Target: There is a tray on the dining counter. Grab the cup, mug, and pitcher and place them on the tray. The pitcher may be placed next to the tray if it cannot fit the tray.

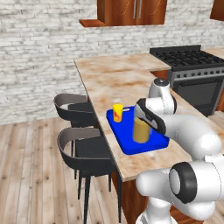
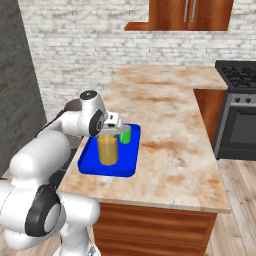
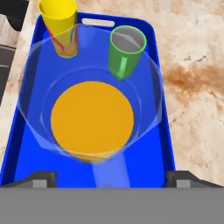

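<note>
Marbled dining counter (image 2: 165,130), blue tray (image 3: 151,144) bearing cup (image 3: 59,26), mug (image 3: 124,50), pitcher (image 3: 92,118); claw (image 3: 111,177) spread above.

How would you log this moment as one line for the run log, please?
gripper: open above pitcher | pitcher, cup, mug: upright on tray | tray: on dining counter

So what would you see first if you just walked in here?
The bright blue tray near the front edge of the marbled counter jumps out first. A big glass pitcher of orange drink stands in its middle, with a yellow cup and a green mug behind it. The robot's open tool hangs right above the pitcher.
</note>
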Robot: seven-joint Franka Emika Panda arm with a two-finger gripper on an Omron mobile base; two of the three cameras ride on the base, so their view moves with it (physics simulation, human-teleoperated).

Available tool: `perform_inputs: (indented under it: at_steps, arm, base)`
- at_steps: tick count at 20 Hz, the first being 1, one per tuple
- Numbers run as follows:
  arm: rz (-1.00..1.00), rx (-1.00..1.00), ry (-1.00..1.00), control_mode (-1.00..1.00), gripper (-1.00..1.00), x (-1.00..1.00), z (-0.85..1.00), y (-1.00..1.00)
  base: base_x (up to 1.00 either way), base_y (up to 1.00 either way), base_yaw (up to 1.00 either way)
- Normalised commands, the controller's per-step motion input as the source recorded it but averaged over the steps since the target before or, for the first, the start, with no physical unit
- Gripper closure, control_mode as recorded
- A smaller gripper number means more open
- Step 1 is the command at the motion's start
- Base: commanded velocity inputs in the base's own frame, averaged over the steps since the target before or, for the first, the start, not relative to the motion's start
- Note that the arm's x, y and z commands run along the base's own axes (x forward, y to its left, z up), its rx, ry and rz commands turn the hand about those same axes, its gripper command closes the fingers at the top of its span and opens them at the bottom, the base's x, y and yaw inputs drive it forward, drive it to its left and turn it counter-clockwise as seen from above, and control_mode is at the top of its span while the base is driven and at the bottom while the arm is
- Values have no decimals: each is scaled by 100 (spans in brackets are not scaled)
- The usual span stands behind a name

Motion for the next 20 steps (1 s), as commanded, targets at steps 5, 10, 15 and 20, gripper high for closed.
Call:
perform_inputs:
  at_steps: [5, 10, 15, 20]
  arm:
    - [-4, 9, 4, -100, -100, -12, 56, -13]
    - [-4, 15, 14, -100, -100, -32, 90, -2]
    - [-10, 10, 8, -100, -100, -59, 77, 0]
    - [-12, 10, 2, -100, -100, -92, 67, 0]
  base:
    - [0, 0, 0]
    - [0, 0, 0]
    - [0, 0, 0]
    - [0, 0, 0]
